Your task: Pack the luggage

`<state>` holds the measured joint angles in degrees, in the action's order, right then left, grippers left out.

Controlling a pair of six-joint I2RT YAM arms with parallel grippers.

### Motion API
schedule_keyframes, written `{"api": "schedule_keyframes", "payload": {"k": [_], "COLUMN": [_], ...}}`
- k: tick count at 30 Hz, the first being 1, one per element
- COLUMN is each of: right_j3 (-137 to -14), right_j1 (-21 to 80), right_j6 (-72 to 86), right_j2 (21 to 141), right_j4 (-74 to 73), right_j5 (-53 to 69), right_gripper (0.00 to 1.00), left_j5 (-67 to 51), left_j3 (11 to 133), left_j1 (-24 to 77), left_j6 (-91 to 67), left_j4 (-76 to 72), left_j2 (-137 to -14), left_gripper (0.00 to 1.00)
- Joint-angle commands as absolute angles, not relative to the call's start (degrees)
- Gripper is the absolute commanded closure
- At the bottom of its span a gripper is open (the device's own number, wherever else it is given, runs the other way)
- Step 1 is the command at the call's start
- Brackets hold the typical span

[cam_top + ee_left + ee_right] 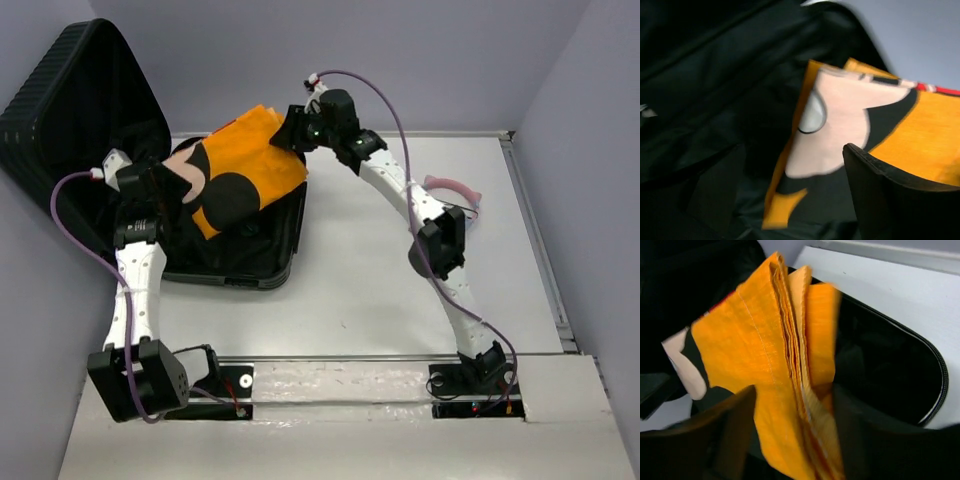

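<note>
The black ribbed luggage (270, 275) lies open at the left, its lid (80, 90) leaning on the wall. A folded orange cloth (250, 165) with black and pink print spans the open shell, its right end over the rim. My right gripper (298, 130) is open around the cloth's right end; in the right wrist view the folded layers (750, 340) fill the gap between its fingers (720, 440). My left gripper (168, 185) is at the cloth's pink-printed left end (840, 125). Only one of its fingers (900, 200) shows clearly against the dark lining (715, 75).
A pink item (450, 187) lies on the white table behind the right arm's elbow. Grey walls close in at the left, back and right. The luggage's zipped rim (935, 380) curves just right of the right gripper.
</note>
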<state>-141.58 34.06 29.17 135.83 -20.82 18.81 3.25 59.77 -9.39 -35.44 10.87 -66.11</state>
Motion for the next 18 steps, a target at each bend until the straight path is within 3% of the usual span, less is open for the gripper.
{"api": "schedule_keyframes", "payload": {"k": [1, 3, 11, 14, 16, 18], "right_j3": [-151.3, -149.2, -137.4, -129.8, -118.3, -102.9], "right_j1": [34.1, 34.1, 34.1, 34.1, 34.1, 34.1], "right_j6": [33.1, 31.9, 25.6, 22.2, 18.2, 14.6], "right_j2": [144.6, 144.0, 129.3, 122.2, 112.7, 102.5], "right_j4": [-20.6, -20.7, -21.2, -21.1, -20.9, -20.9], "right_j5": [20.7, 19.8, 20.3, 19.3, 15.4, 7.3], "right_gripper": [0.13, 0.00, 0.01, 0.06, 0.15, 0.37], "left_j5": [-2.6, -1.8, -2.6, -1.8, -2.7, -8.4], "left_j3": [55.2, 55.5, 57.2, 56.2, 54.1, 50.5], "left_j1": [-15.6, -15.7, -10.7, -3.9, 2.3, 5.0], "left_j6": [-30.7, -29.9, -28.9, -28.1, -27.0, -25.8], "left_j4": [11.2, 11.2, 11.8, 11.9, 11.2, 9.4], "left_j2": [-67.9, -65.8, -54.9, -50.2, -47.9, -44.4], "left_gripper": [0.03, 0.01, 0.03, 0.06, 0.08, 0.10]}}
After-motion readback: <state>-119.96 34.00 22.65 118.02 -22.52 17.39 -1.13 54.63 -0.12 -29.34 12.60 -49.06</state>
